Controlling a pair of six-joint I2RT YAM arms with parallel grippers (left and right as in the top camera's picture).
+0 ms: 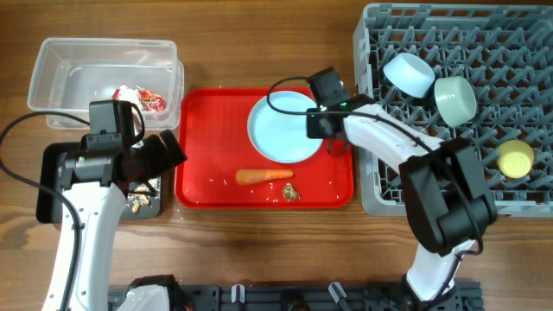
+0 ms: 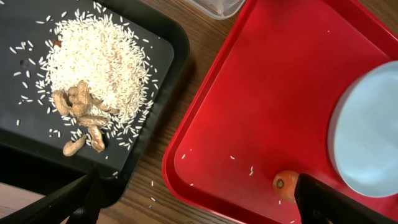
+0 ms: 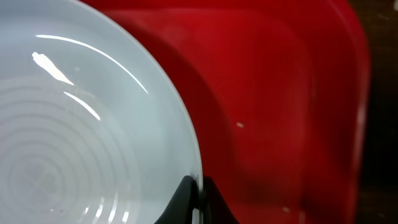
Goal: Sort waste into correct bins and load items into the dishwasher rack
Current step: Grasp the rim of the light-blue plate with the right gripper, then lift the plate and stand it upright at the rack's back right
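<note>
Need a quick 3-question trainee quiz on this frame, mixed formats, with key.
1. True or false: the right gripper is shut on the plate's rim.
2. The carrot lies on: A) the red tray, B) the black tray, C) the clear tub.
3. How many dishes sit in the rack?
Key: 1 true; 2 A; 3 three: pale bowl, green bowl, yellow cup.

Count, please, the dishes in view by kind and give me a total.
Plates: 1, the light-blue plate on the red tray.
Bowls: 2, a pale bowl and a mint-green bowl, both in the rack.
Cups: 1, the yellow cup, in the rack.
Total: 4.
</note>
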